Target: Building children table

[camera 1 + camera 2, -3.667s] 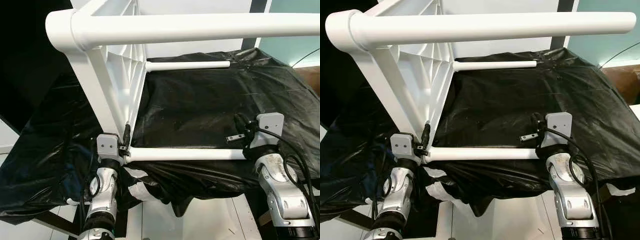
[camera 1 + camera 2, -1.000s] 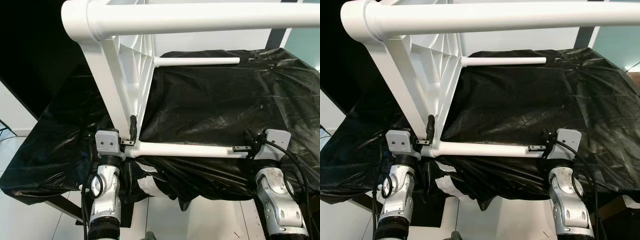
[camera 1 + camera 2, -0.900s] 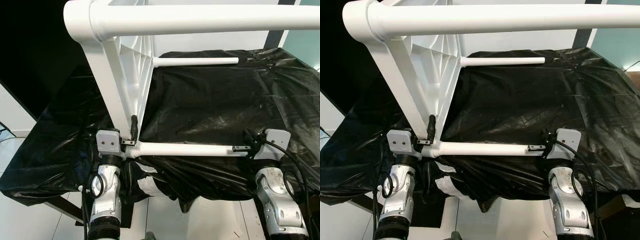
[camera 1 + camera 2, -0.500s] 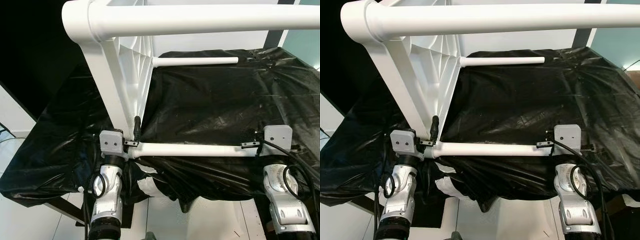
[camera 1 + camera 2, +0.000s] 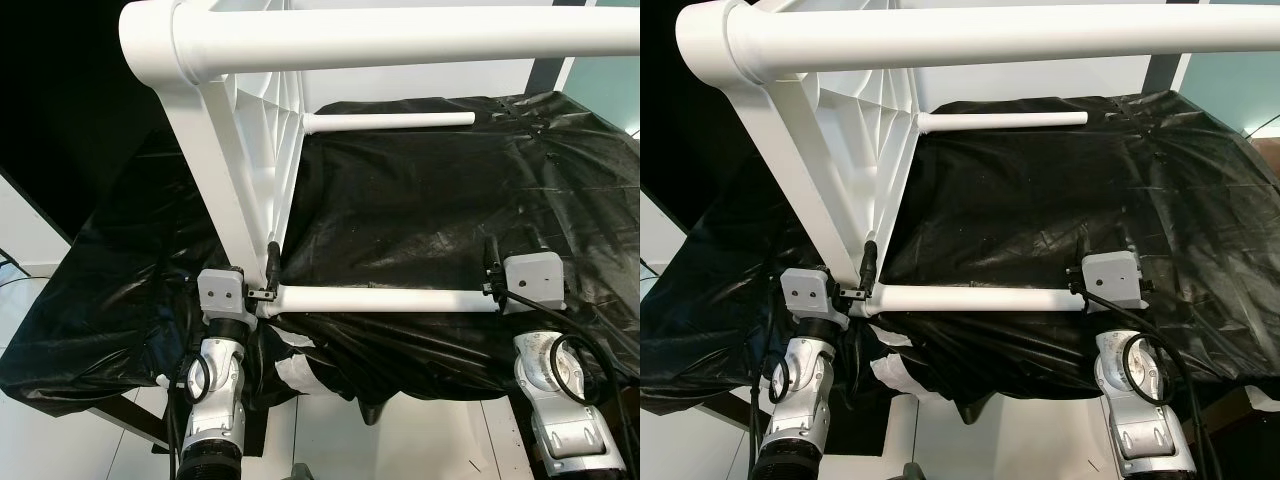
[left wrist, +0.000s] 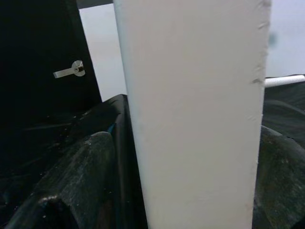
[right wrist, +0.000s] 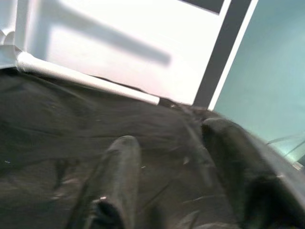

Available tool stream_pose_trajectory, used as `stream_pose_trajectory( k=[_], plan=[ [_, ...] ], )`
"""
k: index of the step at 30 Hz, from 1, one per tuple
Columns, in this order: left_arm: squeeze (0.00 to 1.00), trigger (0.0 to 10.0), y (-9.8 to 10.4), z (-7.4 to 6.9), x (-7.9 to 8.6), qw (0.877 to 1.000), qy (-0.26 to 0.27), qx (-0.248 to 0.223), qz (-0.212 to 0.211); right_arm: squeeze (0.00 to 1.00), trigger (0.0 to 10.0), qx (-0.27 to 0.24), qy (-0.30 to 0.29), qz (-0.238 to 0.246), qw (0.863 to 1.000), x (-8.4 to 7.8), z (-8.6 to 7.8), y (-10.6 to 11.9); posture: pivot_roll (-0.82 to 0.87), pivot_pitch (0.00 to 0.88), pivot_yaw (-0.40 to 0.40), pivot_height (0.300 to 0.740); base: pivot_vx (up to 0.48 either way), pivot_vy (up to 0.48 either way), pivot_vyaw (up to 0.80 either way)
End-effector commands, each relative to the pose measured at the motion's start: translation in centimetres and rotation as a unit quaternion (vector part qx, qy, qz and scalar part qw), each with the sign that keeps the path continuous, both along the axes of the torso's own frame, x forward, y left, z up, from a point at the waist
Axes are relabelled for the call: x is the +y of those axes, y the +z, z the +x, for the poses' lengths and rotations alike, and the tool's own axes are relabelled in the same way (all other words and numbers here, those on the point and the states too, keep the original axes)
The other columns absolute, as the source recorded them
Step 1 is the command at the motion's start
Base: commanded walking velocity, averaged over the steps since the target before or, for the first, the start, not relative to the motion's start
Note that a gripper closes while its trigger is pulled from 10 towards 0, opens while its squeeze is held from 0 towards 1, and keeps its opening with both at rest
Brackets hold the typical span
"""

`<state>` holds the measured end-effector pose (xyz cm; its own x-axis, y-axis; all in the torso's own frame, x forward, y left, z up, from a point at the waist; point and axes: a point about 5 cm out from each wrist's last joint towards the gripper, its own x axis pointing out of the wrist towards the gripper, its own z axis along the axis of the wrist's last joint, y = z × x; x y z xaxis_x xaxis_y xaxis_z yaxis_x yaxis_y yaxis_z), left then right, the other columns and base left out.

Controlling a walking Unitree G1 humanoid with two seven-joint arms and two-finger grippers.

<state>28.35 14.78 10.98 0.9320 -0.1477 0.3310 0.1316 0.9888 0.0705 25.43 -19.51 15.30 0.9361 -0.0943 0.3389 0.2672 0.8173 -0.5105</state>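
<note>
Since half a second ago my right gripper (image 5: pixel 489 262) has turned at the far end of the near leg (image 5: pixel 385 298): its grey wrist block, which then stood upright with short fingers pointing along the leg, is now rolled over, and its black fingers (image 7: pixel 116 176) point away from me over the black plastic sheet (image 5: pixel 420 200). The white table frame has barely shifted.

The children's table (image 5: pixel 250 130) stands on its side on the sheet-covered surface. Its ribbed white underside faces right, with three round white legs sticking out to the right. One thick leg (image 5: pixel 420 35) crosses the top of my head view, a thin far leg (image 5: pixel 390 121) lies on the sheet at the back, and the near leg runs just above the front edge of the sheet, between my two arms.

My left gripper (image 5: pixel 268 272) sits at the corner where the near leg meets the tabletop. The left wrist view shows a broad white part (image 6: pixel 190 119) between its dark fingers (image 6: pixel 81 181) with a gap at the left one, so it is not clamped on the table there.

In the right wrist view the fingers are spread apart with nothing between them, and the sheet lies beneath them. The wrist block sits just beside the free tip of the near leg; I cannot tell whether it touches.
</note>
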Motion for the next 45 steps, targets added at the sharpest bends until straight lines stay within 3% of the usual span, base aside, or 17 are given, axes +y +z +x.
stream_pose_trajectory(
  k=[1,2,7,8,9,10,12,13,14,15,19,22,30,34,39,41,45],
  plan=[
    [0.74,10.0,-0.9,-0.3,0.0,0.999,0.037,0.016,-0.029,1.00,10.0,-0.018,-0.004,-0.050,0.999,0.5,-0.2,0.3,0.09,0.000,0.086,0.740,0.000,0.000,0.00],
    [0.96,10.0,-0.8,-0.4,0.0,0.999,0.035,0.015,-0.029,1.00,10.0,-0.022,-0.012,-0.071,0.997,0.4,-0.3,0.4,0.09,0.000,0.084,0.740,0.000,0.000,0.00],
    [1.00,10.0,-0.6,-0.6,-0.1,0.999,0.025,0.005,-0.024,1.00,10.0,-0.030,-0.053,-0.126,0.990,0.0,-0.3,0.5,0.10,0.000,0.084,0.740,0.000,0.000,0.00],
    [1.00,10.0,-0.6,-0.7,-0.3,0.999,0.020,0.003,-0.025,0.39,10.0,-0.031,-0.062,-0.139,0.988,-0.1,-0.2,0.6,0.10,0.000,0.082,0.740,0.000,0.000,0.00],
    [1.00,10.0,-0.6,-0.7,-0.3,0.999,0.020,0.003,-0.025,0.39,10.0,-0.031,-0.062,-0.139,0.988,-0.1,-0.2,0.6,0.10,0.000,0.082,0.740,0.000,0.000,0.00],
    [1.00,10.0,-0.5,-0.8,-0.4,1.000,0.012,0.001,-0.026,0.00,10.0,-0.031,-0.065,-0.150,0.986,-0.2,-0.2,0.6,0.10,0.000,0.081,0.740,0.000,0.000,0.00],
    [0.98,10.0,-0.5,-0.9,-0.6,1.000,0.002,-0.002,-0.028,0.00,10.0,-0.031,-0.065,-0.159,0.985,-0.2,-0.1,0.6,0.10,0.000,0.081,0.740,0.000,0.000,0.00],
    [0.06,10.0,-0.2,-1.2,-0.8,1.000,-0.010,-0.008,-0.029,0.00,10.0,-0.031,-0.064,-0.171,0.983,-0.2,-0.1,0.6,0.11,0.000,0.078,0.740,0.000,0.000,0.00],
    [0.06,10.0,-0.2,-1.2,-0.8,1.000,-0.010,-0.008,-0.029,0.00,10.0,-0.031,-0.064,-0.171,0.983,-0.2,-0.1,0.6,0.11,0.000,0.078,0.740,0.000,0.000,0.00],
    [0.00,10.0,0.0,-1.4,-0.9,0.999,-0.021,-0.016,-0.031,0.00,10.0,-0.029,-0.061,-0.176,0.982,-0.1,-0.1,0.5,0.11,0.000,0.075,0.740,0.000,0.000,0.00],
    [0.00,10.0,0.7,-2.3,-1.0,0.998,-0.053,-0.027,-0.038,0.00,10.0,-0.022,-0.056,-0.184,0.981,0.0,0.0,0.3,0.11,0.000,0.071,0.740,0.000,0.000,0.00],
    [0.00,10.0,0.6,-3.2,-0.6,0.997,-0.068,-0.029,-0.016,0.00,10.0,-0.018,-0.055,-0.190,0.980,0.1,0.1,0.1,0.13,0.000,0.062,0.740,0.000,0.000,0.00],
    [0.00,10.0,0.6,-5.4,0.5,0.997,-0.070,-0.024,0.006,0.00,10.0,-0.021,-0.047,-0.203,0.978,0.4,0.6,0.2,0.15,0.000,0.049,0.740,0.000,0.000,0.00],
    [0.00,10.0,0.8,-6.8,-0.6,0.991,-0.134,-0.017,0.009,0.00,10.0,-0.019,-0.046,-0.207,0.977,0.3,0.8,0.2,0.16,0.000,0.042,0.740,0.000,0.000,0.00],
    [0.00,10.0,0.3,-7.2,-1.4,0.983,-0.182,0.007,-0.006,0.00,10.0,-0.031,-0.030,-0.220,0.974,0.7,1.5,0.8,0.16,0.000,0.038,0.740,0.000,0.000,0.00],
    [0.00,10.0,-0.1,-6.8,-1.5,0.980,-0.196,0.022,-0.018,0.00,10.0,-0.062,-0.012,-0.251,0.966,1.6,1.9,1.9,0.15,0.000,0.041,0.740,0.000,0.000,0.00],
    [0.00,10.0,-1.3,-6.3,-0.7,0.987,-0.154,0.047,-0.020,0.00,10.0,-0.086,-0.001,-0.267,0.960,2.5,2.0,2.7,0.15,0.000,0.043,0.740,0.000,0.000,0.00]
  ],
)
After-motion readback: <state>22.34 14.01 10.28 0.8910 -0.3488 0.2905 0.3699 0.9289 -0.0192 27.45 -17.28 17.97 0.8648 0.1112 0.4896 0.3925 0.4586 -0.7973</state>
